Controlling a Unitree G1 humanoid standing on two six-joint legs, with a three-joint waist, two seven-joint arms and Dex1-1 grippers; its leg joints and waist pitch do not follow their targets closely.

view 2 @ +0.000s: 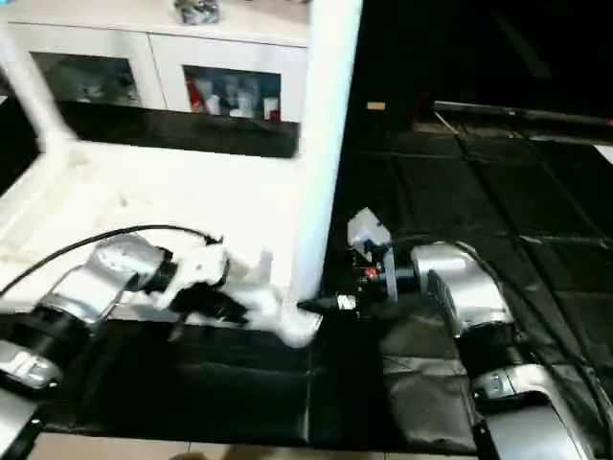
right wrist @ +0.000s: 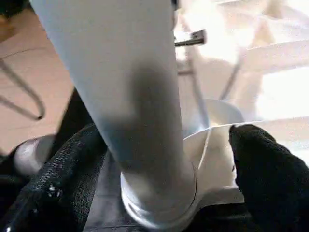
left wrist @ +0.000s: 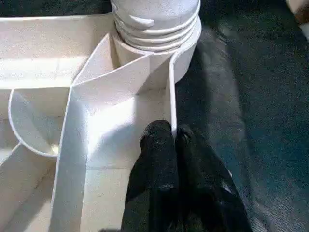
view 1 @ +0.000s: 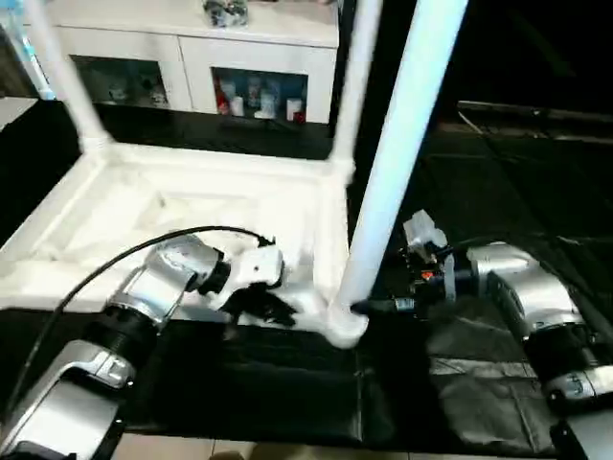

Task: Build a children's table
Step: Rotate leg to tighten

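The upturned table top (view 1: pixel 144 206) lies on the dark floor mat (view 1: pixel 287 393), and the near-corner leg (view 1: pixel 397 153) stands in its socket (view 1: pixel 345 326). The right pincer (right wrist: pixel 164 159) stands released, one finger each side of the leg's base, while the left pincer (left wrist: pixel 174 159) is clenched on the rim wall beside that socket. To seat the leg well, the right should probably close squarely low on the tube and keep it upright — the left holding the top down — so the ringed end goes in straight.

The near-corner leg (view 1: pixel 397 163) stood between the right claw's (right wrist: pixel 169 159) spread fingers, blocking passage there; ribs (left wrist: pixel 77 140) (thin upright walls) hemmed the left claw (left wrist: pixel 171 137); black mat (view 1: pixel 287 383) nearer lay open.
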